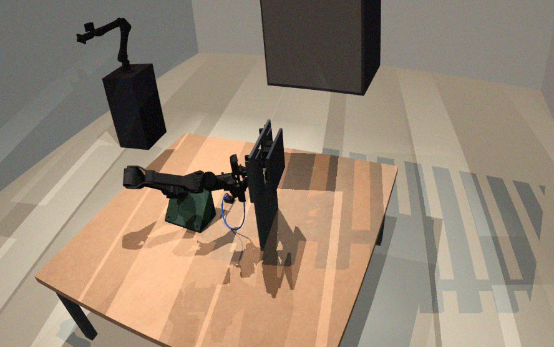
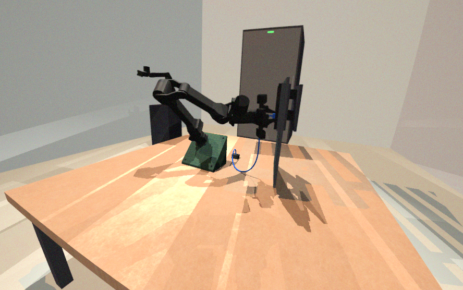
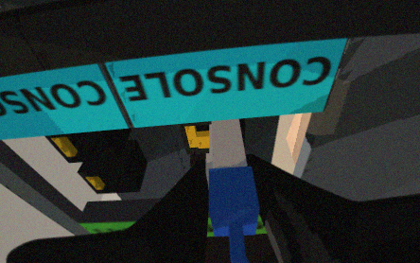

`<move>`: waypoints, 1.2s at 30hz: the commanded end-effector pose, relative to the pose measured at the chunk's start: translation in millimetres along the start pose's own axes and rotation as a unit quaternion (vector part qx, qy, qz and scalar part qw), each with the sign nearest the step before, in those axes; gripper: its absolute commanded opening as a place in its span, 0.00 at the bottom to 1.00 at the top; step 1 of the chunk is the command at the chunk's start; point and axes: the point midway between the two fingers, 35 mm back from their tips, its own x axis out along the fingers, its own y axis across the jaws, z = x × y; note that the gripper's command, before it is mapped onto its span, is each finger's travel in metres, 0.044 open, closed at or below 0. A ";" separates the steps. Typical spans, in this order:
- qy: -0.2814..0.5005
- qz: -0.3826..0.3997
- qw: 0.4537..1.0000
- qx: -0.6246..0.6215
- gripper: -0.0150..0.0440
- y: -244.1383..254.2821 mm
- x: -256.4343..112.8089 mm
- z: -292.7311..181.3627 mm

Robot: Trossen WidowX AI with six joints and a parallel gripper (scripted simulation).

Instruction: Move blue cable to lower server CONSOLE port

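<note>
fingers [image 1: 246, 180] [image 2: 275, 116] clamped on the blue plug [image 2: 273, 116] [image 3: 233, 199], its nose at a console port. i judge extraction done; seating, click and release remain.
</note>
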 end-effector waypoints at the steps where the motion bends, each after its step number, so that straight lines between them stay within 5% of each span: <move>1: 0.000 0.004 1.000 -0.002 0.25 1.6 1.4 1.1; 36: 0.000 0.005 1.000 -0.003 0.25 1.1 11.3 5.1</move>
